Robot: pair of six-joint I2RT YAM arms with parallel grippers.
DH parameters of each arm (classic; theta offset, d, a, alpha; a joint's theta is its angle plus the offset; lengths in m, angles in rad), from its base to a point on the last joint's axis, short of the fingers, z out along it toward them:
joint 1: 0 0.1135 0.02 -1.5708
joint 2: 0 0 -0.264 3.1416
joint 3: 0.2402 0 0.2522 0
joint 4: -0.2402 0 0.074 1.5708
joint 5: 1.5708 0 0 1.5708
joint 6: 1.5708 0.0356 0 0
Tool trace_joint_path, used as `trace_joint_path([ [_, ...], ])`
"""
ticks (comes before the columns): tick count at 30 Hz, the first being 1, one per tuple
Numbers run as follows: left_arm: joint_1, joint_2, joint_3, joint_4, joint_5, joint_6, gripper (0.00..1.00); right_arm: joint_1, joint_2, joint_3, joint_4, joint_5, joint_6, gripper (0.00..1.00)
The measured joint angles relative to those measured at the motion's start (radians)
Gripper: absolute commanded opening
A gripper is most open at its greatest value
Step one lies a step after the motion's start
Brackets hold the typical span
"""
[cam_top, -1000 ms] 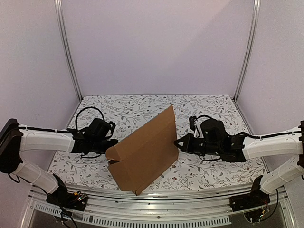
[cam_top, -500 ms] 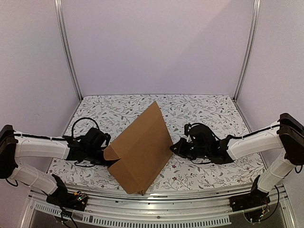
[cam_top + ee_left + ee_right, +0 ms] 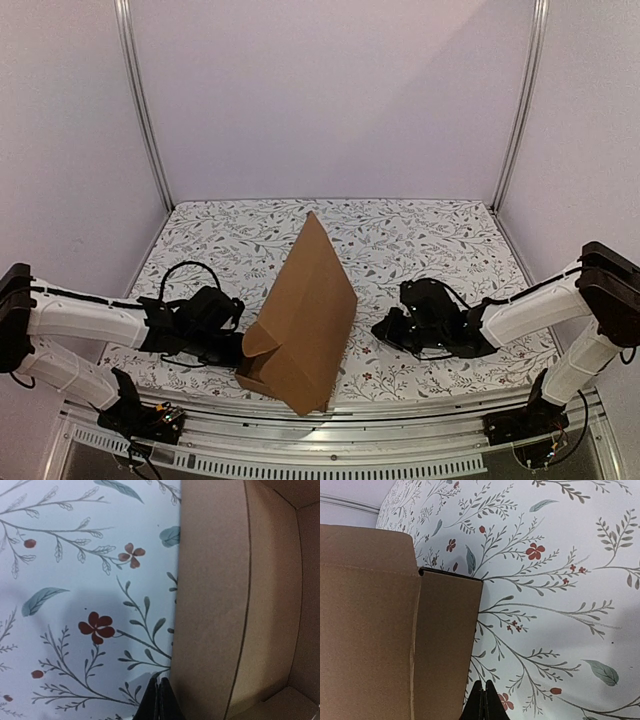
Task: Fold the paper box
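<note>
Versus a second ago: paper box (image 3: 300, 320) had swung steeper and lower, its top corner shifted left, its near end now down on the surface. Both arms had dropped lower, and the right jaws had backed off the box's right edge.

Near edge: metal rail (image 3: 400, 410). Then the surface (image 3: 450, 230), white with a leaf-and-red-flower print. Behind it, plain pale walls (image 3: 330, 100) with metal posts (image 3: 140, 100) at the corners.

The box stood tilted between the two arms, near the front edge. Left jaws were fully closed, nothing visibly pinched, tips just beside the box's left edge (contact unclear from the wrist view). Right jaws were also fully closed and empty, low over the surface, just beside the box's right edge and not touching.
</note>
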Motion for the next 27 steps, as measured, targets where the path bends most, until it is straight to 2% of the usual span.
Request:
trace_joint_path([
  [7, -0.067, 0.026, 0.000, 0.100, 0.049, -0.082, 0.00, -0.059, 0.005, 0.016, 0.021, -0.029, -0.020, 0.02],
  [12, -0.129, 0.112, 0.027, 0.202, 0.070, -0.136, 0.00, -0.144, -0.087, -0.059, -0.014, -0.030, -0.055, 0.03],
  [18, -0.179, 0.226, 0.120, 0.316, 0.077, -0.169, 0.00, -0.165, -0.323, -0.079, -0.216, 0.033, -0.146, 0.04],
  [27, -0.206, 0.520, 0.332, 0.538, 0.145, -0.199, 0.00, -0.204, -0.711, -0.032, -0.636, 0.193, -0.317, 0.10],
])
